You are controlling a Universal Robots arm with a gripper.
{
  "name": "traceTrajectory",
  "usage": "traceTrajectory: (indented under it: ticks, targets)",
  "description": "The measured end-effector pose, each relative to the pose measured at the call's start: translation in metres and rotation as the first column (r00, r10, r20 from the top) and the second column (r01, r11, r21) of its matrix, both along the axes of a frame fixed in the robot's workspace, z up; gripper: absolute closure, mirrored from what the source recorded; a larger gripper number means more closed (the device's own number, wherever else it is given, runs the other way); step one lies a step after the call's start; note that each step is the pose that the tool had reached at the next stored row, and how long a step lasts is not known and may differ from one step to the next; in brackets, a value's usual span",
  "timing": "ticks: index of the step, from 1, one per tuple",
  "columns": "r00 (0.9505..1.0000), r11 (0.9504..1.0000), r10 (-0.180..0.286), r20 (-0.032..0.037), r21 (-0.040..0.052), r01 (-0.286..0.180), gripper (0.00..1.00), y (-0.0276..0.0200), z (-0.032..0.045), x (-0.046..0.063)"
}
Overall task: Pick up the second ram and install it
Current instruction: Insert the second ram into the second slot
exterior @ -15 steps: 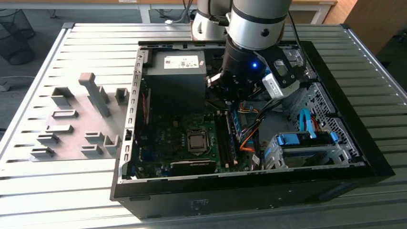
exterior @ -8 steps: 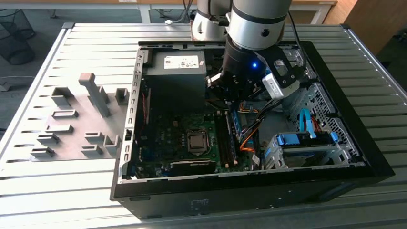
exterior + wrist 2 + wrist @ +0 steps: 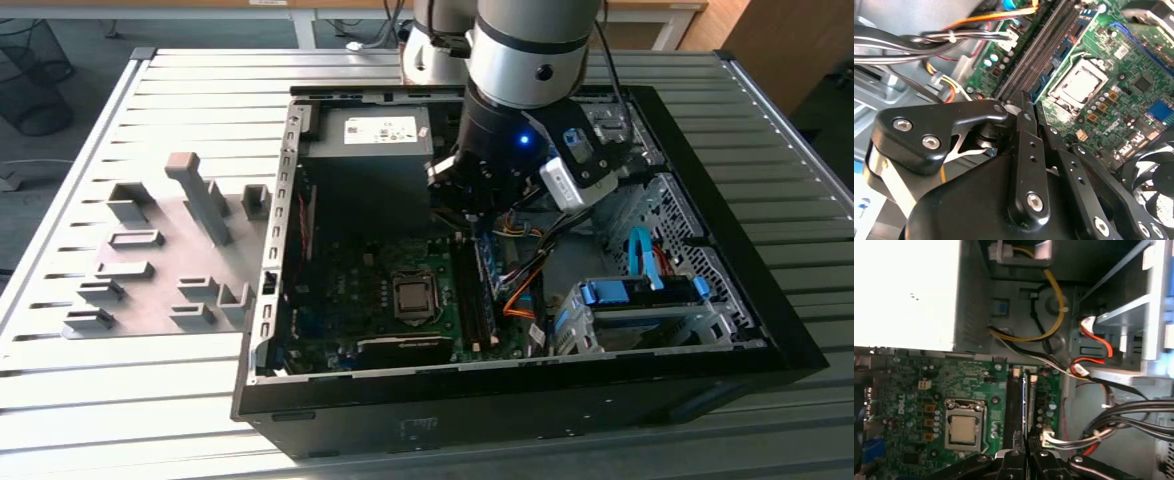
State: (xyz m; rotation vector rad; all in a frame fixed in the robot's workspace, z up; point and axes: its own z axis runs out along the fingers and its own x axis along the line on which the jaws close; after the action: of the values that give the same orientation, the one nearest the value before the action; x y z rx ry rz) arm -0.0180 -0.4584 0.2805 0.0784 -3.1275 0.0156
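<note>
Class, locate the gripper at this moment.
In the exterior view the gripper is inside the open computer case, over the memory slots, right of the processor socket.

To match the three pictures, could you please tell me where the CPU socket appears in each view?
Exterior view: CPU socket mid-motherboard, on the exterior view's left of the RAM slots.
Second wrist view: silver square beside the slots.
First wrist view: framed square beside the slots.
Shared landmark: the RAM slots.

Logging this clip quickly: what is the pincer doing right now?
Pincer: shut on the thin blue circuit-board memory stick, edge-on above the black motherboard slots.
</note>
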Motion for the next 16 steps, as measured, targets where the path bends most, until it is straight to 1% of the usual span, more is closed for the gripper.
traceTrajectory:
  ticks: [2, 3, 4, 7, 10, 13, 16]
  targets:
    - [1.0000, 1.0000, -0.001, 0.0001, -0.0032, 0.001, 0.86, 0.0000, -0.0036, -0.004]
    - [1.0000, 1.0000, -0.001, 0.0000, -0.0072, 0.001, 0.86, 0.0000, -0.0043, -0.004]
    - [1.0000, 0.9999, -0.001, -0.0005, -0.0132, 0.001, 0.86, -0.0001, -0.0046, -0.004]
    - [1.0000, 0.9998, -0.001, -0.0040, -0.0220, 0.001, 0.86, -0.0008, -0.0061, -0.004]
    - [0.9998, 0.9996, -0.018, -0.0081, -0.0219, 0.018, 0.86, -0.0009, -0.0088, -0.004]
    - [0.9989, 0.9988, -0.045, -0.0090, -0.0220, 0.045, 0.86, -0.0014, -0.0130, -0.004]
    - [0.9985, 0.9983, -0.055, -0.0092, -0.0218, 0.055, 0.86, -0.0053, -0.0164, -0.005]
